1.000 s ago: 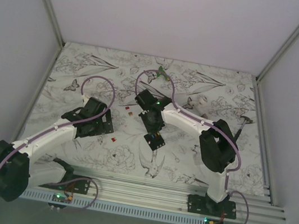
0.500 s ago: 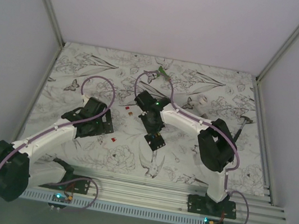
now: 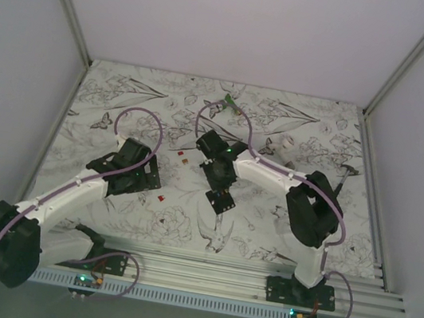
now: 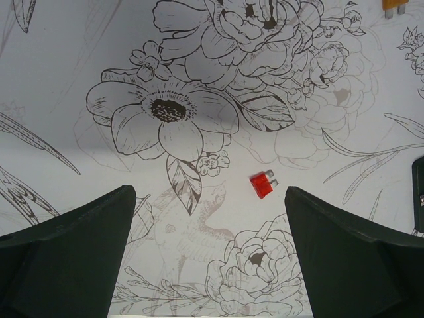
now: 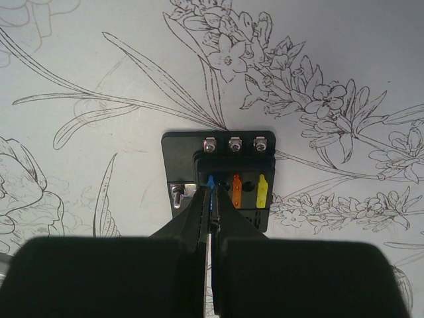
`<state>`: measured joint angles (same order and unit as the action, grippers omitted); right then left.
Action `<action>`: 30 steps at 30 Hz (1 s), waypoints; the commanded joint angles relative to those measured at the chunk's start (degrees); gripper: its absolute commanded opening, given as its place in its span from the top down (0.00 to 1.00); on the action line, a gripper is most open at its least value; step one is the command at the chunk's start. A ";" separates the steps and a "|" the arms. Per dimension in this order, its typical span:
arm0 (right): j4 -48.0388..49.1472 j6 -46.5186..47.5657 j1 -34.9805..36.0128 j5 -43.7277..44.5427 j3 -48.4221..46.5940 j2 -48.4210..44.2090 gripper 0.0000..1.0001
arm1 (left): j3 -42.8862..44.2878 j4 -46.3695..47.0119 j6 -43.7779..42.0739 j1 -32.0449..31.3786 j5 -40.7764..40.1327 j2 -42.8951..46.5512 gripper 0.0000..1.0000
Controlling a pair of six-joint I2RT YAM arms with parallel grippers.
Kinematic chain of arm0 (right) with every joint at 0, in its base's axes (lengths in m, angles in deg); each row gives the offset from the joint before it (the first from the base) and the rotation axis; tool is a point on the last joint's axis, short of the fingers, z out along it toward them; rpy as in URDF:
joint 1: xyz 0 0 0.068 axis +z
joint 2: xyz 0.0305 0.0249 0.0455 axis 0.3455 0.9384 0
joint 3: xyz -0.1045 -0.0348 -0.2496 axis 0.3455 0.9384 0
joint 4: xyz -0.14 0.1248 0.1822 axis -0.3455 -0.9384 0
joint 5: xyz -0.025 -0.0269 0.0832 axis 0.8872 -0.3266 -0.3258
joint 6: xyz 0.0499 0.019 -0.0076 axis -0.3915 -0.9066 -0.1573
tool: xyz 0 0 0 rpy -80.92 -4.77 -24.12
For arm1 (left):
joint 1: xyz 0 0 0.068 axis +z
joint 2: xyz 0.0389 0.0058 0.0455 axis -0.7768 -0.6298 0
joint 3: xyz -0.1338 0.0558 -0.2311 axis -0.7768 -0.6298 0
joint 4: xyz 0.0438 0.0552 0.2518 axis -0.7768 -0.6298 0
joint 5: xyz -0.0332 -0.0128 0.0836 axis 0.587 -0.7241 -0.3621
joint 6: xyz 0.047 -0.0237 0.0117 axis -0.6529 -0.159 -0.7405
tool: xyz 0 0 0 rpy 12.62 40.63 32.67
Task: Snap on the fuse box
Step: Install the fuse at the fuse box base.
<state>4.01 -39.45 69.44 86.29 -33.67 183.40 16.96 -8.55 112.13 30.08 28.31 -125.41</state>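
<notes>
**Inspector A:** What do we enter for the left side?

**Inspector B:** We find the left gripper (image 4: pixel 207 199) hanging over the table (image 4: pixel 59 59), its jaws spread wide with nothing between them. A red fuse (image 4: pixel 262 185) lies flat on the flowered surface, nearer the right-hand finger than the left and touching neither. A loose orange fuse (image 4: pixel 396 4) sits at the top right edge of that wrist view, cut off by the frame.

**Inspector A:** And the middle of the table?

**Inspector B:** From above, we place the fuse box (image 3: pixel 220 201) flat on the table near its centre, to the right of the left gripper and well apart from it. The right arm (image 3: pixel 274 171) reaches in from the right and ends directly over the box.

**Inspector A:** What do we note of the right gripper?

**Inspector B:** The right gripper (image 5: pixel 211 199) has its fingers pressed together. Their tips meet the box at the leftmost slot, where a blue fuse (image 5: pixel 210 180) sits. We see a sliver of blue between the tips, but we cannot tell whether they pinch the fuse or only bear on it.

**Inspector A:** The rest of the box?

**Inspector B:** Right of the blue one we log a seated orange fuse (image 5: pixel 236 187), then a yellow fuse (image 5: pixel 262 189). Three screws (image 5: pixel 234 144) stand in a row along the far edge.
</notes>
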 commanded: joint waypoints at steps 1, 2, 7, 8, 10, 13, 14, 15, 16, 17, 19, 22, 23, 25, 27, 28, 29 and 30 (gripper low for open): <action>-0.32 1.05 -2.26 -0.38 8.90 3.54 1.00 | -1.13 -1.41 -0.27 0.54 -0.16 0.95 0.00; -0.07 1.16 -2.37 -0.46 9.96 3.54 1.00 | -1.14 -1.33 -0.28 0.57 -0.15 0.95 0.00; 0.89 1.26 -2.47 0.23 14.56 4.32 1.00 | -1.10 -1.32 -0.18 0.58 -0.26 0.77 0.00; 0.94 1.11 -2.47 0.43 15.23 4.63 1.00 | -1.13 -1.32 -0.15 0.58 -0.24 0.70 0.00; 1.18 0.97 -2.47 0.49 15.90 5.12 1.00 | -1.05 -1.30 -0.08 0.58 -0.24 0.68 0.00; 1.61 0.63 -2.47 0.48 15.00 4.82 1.00 | -1.05 -1.32 -0.10 0.58 -0.21 0.60 0.00; 1.93 0.52 -2.47 0.36 14.46 4.30 1.00 | -1.06 -1.32 -0.10 0.58 -0.23 0.55 0.00; 2.21 0.51 -2.47 -0.13 13.78 3.73 1.00 | -1.05 -1.32 -0.10 0.58 -0.17 0.51 0.00; 2.28 0.63 -2.47 -0.28 13.43 3.39 1.00 | -1.06 -1.32 -0.10 0.57 -0.19 0.55 0.00; 2.14 0.64 -2.40 -0.16 12.91 3.37 1.00 | -1.05 -1.32 -0.10 0.58 -0.17 0.55 0.00; 1.28 0.59 -2.39 1.04 12.28 4.38 1.00 | -1.05 -1.32 -0.04 0.55 -0.10 0.52 0.00; 0.77 0.37 -2.29 1.28 12.74 5.62 1.00 | -1.14 -1.32 -0.09 0.53 -0.08 0.72 0.00; 0.42 0.10 -2.30 1.85 12.97 5.86 1.00 | -1.14 -1.32 -0.09 0.56 -0.08 0.69 0.00; -0.15 -0.26 -2.30 1.85 14.20 5.68 1.00 | -1.15 -1.32 -0.10 0.52 -0.15 0.62 0.00; -0.07 -0.62 -2.30 1.00 15.89 4.95 1.00 | -1.06 -1.32 0.02 0.54 -0.09 0.45 0.00; -0.21 -0.77 -2.30 0.38 16.75 4.63 1.00 | -1.06 -1.32 0.03 0.55 -0.06 0.31 0.00; -0.43 -0.89 -2.30 0.04 17.42 4.43 1.00 | -0.99 -1.32 -0.01 0.57 -0.06 0.21 0.00; -0.77 -1.07 -2.30 -0.02 18.07 4.32 1.00 | -0.97 -1.32 0.03 0.54 -0.10 0.09 0.00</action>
<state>11.99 -39.95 67.91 84.17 -25.45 179.18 16.90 -8.55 112.13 30.08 28.31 -125.19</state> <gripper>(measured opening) 0.007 0.997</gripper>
